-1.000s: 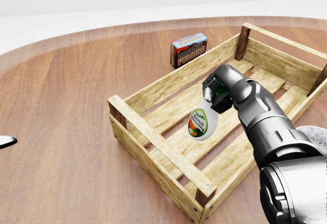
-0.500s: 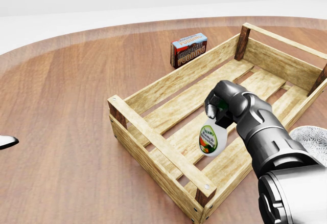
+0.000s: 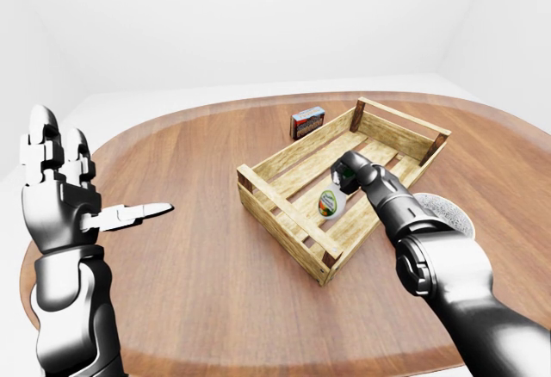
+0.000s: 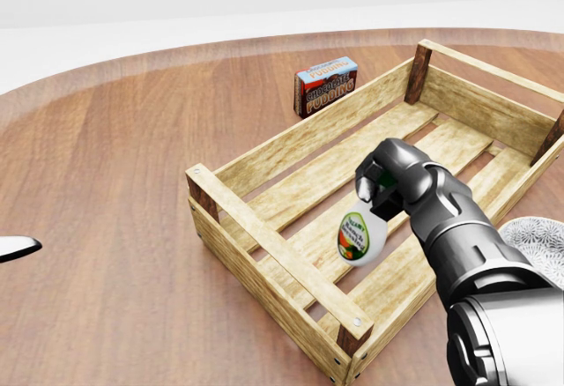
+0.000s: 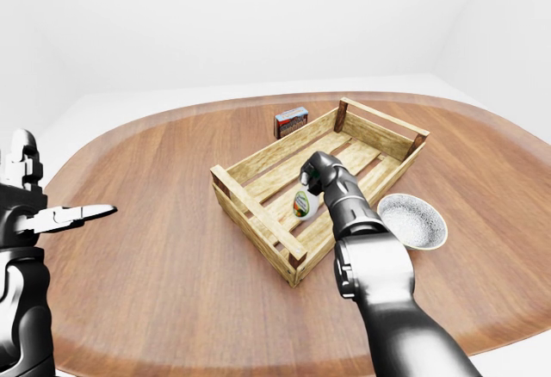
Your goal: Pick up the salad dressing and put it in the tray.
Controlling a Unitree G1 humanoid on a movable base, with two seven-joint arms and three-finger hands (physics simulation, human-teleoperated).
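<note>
1. the right hand (image 4: 381, 185) has its fingers curled tight round the green-capped neck of the salad dressing (image 4: 359, 235), which hangs bottom-down inside the tray (image 4: 264, 238), over the slats near the tray's lower-left end in the head view.
2. over the last second the bottle swung down and to the right, then came back a touch up and left; it looks close to the slats, but whether it touches them i cannot tell.
3. the camera has not shifted: the pudding box (image 4: 325, 85) by the tray's upper-left rim and the table (image 4: 115, 183) sit where they were.
4. the left hand (image 3: 65, 200) is raised well apart near the table's left edge, fingers spread, holding nothing.
5. my read: the carry is done; letting go is what remains.
6. the bowl (image 5: 412, 220) sits just beside the tray's lower-right rim.
</note>
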